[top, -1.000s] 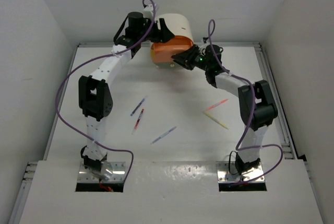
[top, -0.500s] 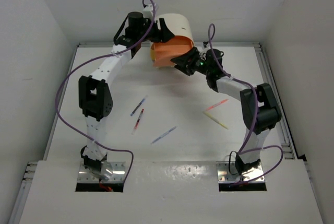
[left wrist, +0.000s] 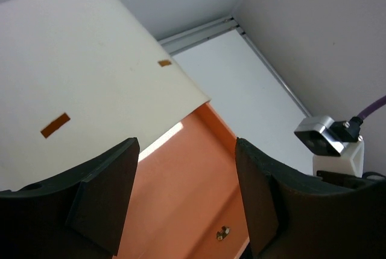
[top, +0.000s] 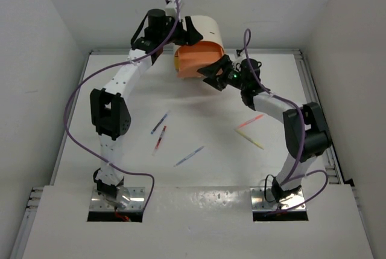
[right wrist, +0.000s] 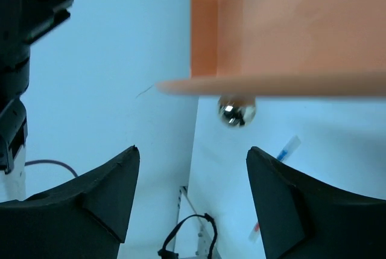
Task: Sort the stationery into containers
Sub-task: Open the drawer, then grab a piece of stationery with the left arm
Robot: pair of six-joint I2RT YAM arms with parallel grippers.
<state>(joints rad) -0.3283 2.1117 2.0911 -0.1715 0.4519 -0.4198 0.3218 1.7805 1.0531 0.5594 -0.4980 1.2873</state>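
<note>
The cream arch-topped box stands at the back of the table with an orange drawer pulled out. My left gripper is open over the box top and the drawer's inside, holding nothing. My right gripper is open just in front of the drawer front, its round metal knob ahead of the fingers and apart from them. On the table lie two blue-purple pens, a red pen, a pink stick and a yellow stick.
White walls close in the table on three sides, with a rail along the right edge. Purple cables loop off both arms. The right arm's wrist camera shows in the left wrist view, close to the drawer.
My right gripper has moved slightly right and toward the front, with its arm drawn back more. My left gripper has shifted slightly over the box. The stationery has not moved.
</note>
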